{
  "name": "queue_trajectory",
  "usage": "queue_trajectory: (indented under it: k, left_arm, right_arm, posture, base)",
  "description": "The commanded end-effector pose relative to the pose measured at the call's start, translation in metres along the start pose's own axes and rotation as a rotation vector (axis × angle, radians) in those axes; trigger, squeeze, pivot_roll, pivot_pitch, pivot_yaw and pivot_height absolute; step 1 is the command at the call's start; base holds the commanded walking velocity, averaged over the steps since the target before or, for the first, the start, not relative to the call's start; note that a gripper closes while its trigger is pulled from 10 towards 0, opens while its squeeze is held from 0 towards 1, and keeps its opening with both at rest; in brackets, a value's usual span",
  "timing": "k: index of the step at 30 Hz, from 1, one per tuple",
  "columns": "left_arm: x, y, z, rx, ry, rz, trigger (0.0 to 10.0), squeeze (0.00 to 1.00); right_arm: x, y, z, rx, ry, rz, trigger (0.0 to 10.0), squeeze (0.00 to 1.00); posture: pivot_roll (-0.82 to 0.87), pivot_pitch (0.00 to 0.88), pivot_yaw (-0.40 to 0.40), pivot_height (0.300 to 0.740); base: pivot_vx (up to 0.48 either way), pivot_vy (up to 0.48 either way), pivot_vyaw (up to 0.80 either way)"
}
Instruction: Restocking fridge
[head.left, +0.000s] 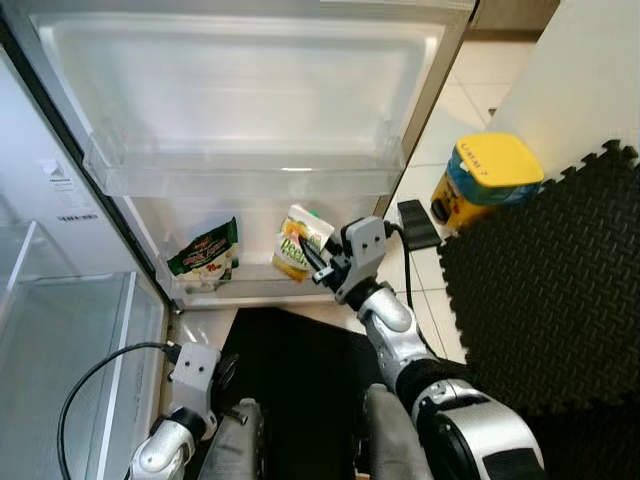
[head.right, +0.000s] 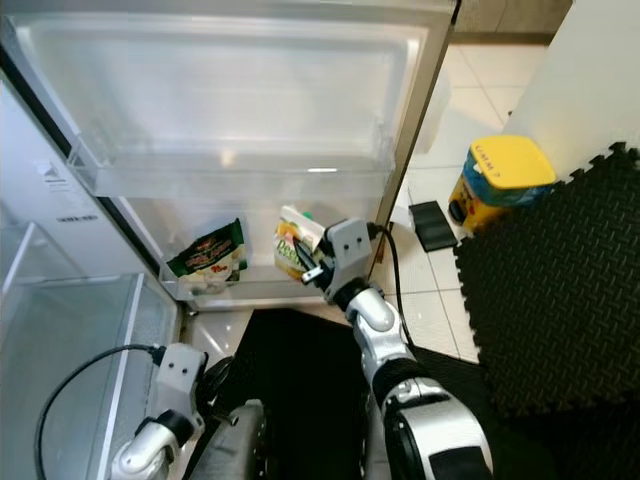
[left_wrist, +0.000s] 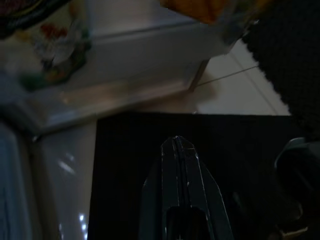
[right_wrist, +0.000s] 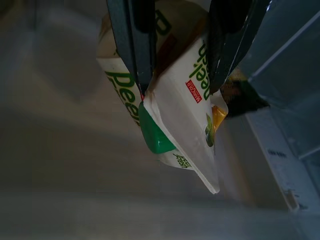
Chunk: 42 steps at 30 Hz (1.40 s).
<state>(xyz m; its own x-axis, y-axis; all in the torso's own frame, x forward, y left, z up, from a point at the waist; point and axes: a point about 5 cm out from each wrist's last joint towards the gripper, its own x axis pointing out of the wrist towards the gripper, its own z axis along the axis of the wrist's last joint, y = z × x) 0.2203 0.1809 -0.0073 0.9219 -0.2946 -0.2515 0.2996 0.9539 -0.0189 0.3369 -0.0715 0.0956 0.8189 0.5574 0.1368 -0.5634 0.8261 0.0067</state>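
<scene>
White juice carton (head.left: 298, 243) with green lettering, a green cap and orange fruit print, tilted in the fridge door's lower shelf (head.left: 235, 292), clamped between the right gripper's (head.left: 318, 268) fingers; left gripper (left_wrist: 178, 145) closed, empty

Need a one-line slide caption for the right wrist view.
Right gripper clamps a white-and-green juice carton, held tilted beside the fridge door shelf.

a yellow tub (head.left: 487, 180) with a blue band sits on pale tiles (head.left: 470, 85) beside black foam matting (head.left: 560, 280).
</scene>
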Motion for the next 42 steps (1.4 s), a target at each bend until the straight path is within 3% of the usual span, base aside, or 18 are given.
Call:
queue_trajectory:
  k: [1, 3, 4, 5, 7, 8, 9, 16, 21, 28, 35, 42]
  left_arm:
    - [-0.013, 0.006, -0.02, -0.051, 0.079, 0.085, 10.0, 0.0]
    - [-0.017, 0.008, -0.026, -0.076, 0.098, 0.134, 10.0, 0.0]
    - [-0.021, 0.01, -0.032, -0.098, 0.118, 0.171, 10.0, 0.0]
    - [-0.021, 0.01, -0.032, -0.098, 0.118, 0.171, 10.0, 0.0]
    - [-0.025, 0.008, -0.041, -0.127, 0.154, 0.191, 10.0, 0.0]
    - [-0.025, 0.008, -0.041, -0.127, 0.154, 0.191, 10.0, 0.0]
    - [-0.025, 0.005, -0.045, -0.133, 0.171, 0.187, 10.0, 0.0]
    - [-0.025, -0.001, -0.052, -0.124, 0.213, 0.195, 10.0, 0.0]
    - [-0.02, -0.001, -0.053, -0.12, 0.23, 0.207, 10.0, 0.0]
    - [-0.018, -0.002, -0.052, -0.132, 0.215, 0.225, 10.0, 0.0]
    - [-0.024, -0.006, -0.058, -0.136, 0.223, 0.225, 10.0, 0.0]
    - [-0.025, -0.005, -0.06, -0.135, 0.232, 0.226, 10.0, 0.0]
  right_arm:
    - [-0.02, -0.004, -0.022, 0.035, 0.086, -0.011, 10.0, 0.0]
    - [-0.035, -0.007, -0.036, 0.068, 0.149, -0.013, 10.0, 0.0]
    - [-0.051, -0.011, -0.052, 0.112, 0.229, -0.056, 10.0, 0.0]
    - [-0.051, -0.011, -0.052, 0.112, 0.229, -0.056, 10.0, 0.0]
    - [-0.08, -0.013, -0.075, 0.146, 0.349, -0.108, 10.0, 0.0]
    - [-0.08, -0.013, -0.075, 0.146, 0.349, -0.108, 10.0, 0.0]
    - [-0.095, -0.015, -0.085, 0.144, 0.408, -0.146, 10.0, 0.0]
    - [-0.123, -0.015, -0.102, 0.125, 0.514, -0.2, 10.0, 0.0]
    - [-0.145, -0.023, -0.113, 0.13, 0.617, -0.298, 10.0, 0.0]
    - [-0.159, -0.027, -0.117, 0.117, 0.658, -0.343, 10.0, 0.0]
    - [-0.161, -0.022, -0.121, 0.098, 0.702, -0.326, 10.0, 0.0]
    - [-0.164, -0.021, -0.123, 0.104, 0.72, -0.347, 10.0, 0.0]
  posture:
    - [-0.02, 0.14, -0.067, 0.631]
    - [-0.02, 0.133, -0.067, 0.631]
    - [-0.02, 0.127, -0.067, 0.631]
    - [-0.02, 0.127, -0.067, 0.631]
    - [-0.03, 0.122, -0.069, 0.631]
    - [-0.03, 0.122, -0.069, 0.631]
    - [-0.03, 0.117, -0.064, 0.631]
    - [-0.05, 0.109, -0.056, 0.631]
    - [-0.04, 0.106, -0.068, 0.631]
    - [-0.04, 0.103, -0.08, 0.636]
    - [-0.05, 0.101, -0.074, 0.67]
    - [-0.05, 0.095, -0.07, 0.67]
  base:
    - [0.0, 0.0, 0.0]
    - [0.0, 0.0, 0.0]
    - [0.0, 0.0, 0.0]
    - [0.0, 0.0, 0.0]
    - [0.0, 0.0, 0.0]
    - [0.0, 0.0, 0.0]
    - [0.0, 0.0, 0.0]
    - [0.0, 0.0, 0.0]
    - [0.0, 0.0, 0.0]
    - [0.0, 0.0, 0.0]
    - [0.0, 0.0, 0.0]
    - [0.0, 0.0, 0.0]
